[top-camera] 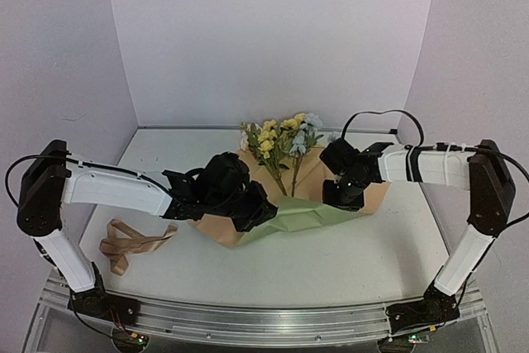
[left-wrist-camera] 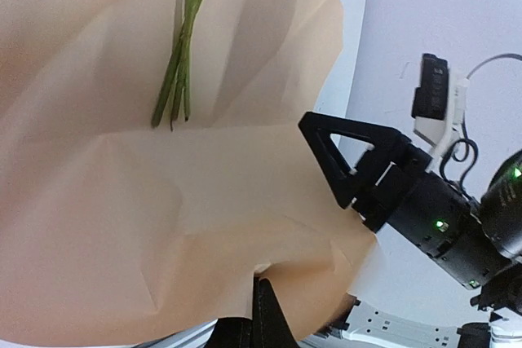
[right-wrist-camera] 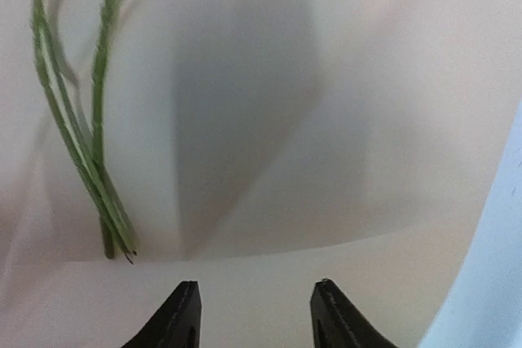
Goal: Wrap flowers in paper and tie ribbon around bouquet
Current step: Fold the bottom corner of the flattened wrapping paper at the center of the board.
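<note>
The paper (top-camera: pixel 307 215) lies tan face up, its near edge folded over to show an olive-green strip. The flowers (top-camera: pixel 281 140), yellow and pale blue, lie on it with blooms pointing away; their thin stems (left-wrist-camera: pixel 180 71) run down the sheet's middle. My left gripper (top-camera: pixel 261 207) is shut on the paper's near edge, and in the left wrist view the tan sheet (left-wrist-camera: pixel 122 201) is pinched between its closed tips (left-wrist-camera: pixel 263 284). My right gripper (right-wrist-camera: pixel 254 303) stands open low over the sheet's right part, right of the stem ends (right-wrist-camera: pixel 106 218). The ribbon (top-camera: pixel 129 245) lies loosely looped at the left.
White walls close the table (top-camera: pixel 364 262) at the back and both sides. The metal rail (top-camera: pixel 264 324) with the arm bases runs along the near edge. In the left wrist view the right gripper (left-wrist-camera: pixel 351 165) sits close beside the paper's right edge.
</note>
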`<action>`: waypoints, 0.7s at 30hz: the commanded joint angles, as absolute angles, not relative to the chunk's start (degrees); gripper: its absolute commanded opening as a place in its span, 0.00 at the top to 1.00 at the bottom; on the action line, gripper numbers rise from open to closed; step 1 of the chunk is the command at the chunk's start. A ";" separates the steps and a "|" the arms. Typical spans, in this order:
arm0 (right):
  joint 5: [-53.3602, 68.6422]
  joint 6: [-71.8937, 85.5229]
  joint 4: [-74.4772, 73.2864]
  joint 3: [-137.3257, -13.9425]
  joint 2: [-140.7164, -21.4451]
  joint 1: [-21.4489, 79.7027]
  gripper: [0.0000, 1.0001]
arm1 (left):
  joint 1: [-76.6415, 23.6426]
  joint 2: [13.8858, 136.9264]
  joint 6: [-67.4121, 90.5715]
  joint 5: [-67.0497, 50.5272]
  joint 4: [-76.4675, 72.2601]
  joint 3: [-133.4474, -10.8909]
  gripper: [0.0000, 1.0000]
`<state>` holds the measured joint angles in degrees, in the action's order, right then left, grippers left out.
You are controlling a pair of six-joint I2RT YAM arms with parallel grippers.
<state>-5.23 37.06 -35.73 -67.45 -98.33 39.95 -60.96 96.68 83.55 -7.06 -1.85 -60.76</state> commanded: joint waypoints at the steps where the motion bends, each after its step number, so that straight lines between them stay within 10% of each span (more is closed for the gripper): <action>1: -8.44 36.25 -37.97 -73.43 -94.01 37.98 0.43 | -56.07 100.27 76.56 -13.57 -0.37 -67.68 1.00; 21: 0.02 27.44 -25.67 -74.92 -92.32 37.51 0.09 | -45.03 114.98 68.09 -30.82 0.53 -81.08 1.00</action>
<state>-6.82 32.05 -32.61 -76.04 -94.83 37.45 -44.53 115.65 70.24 -26.40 1.61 -78.73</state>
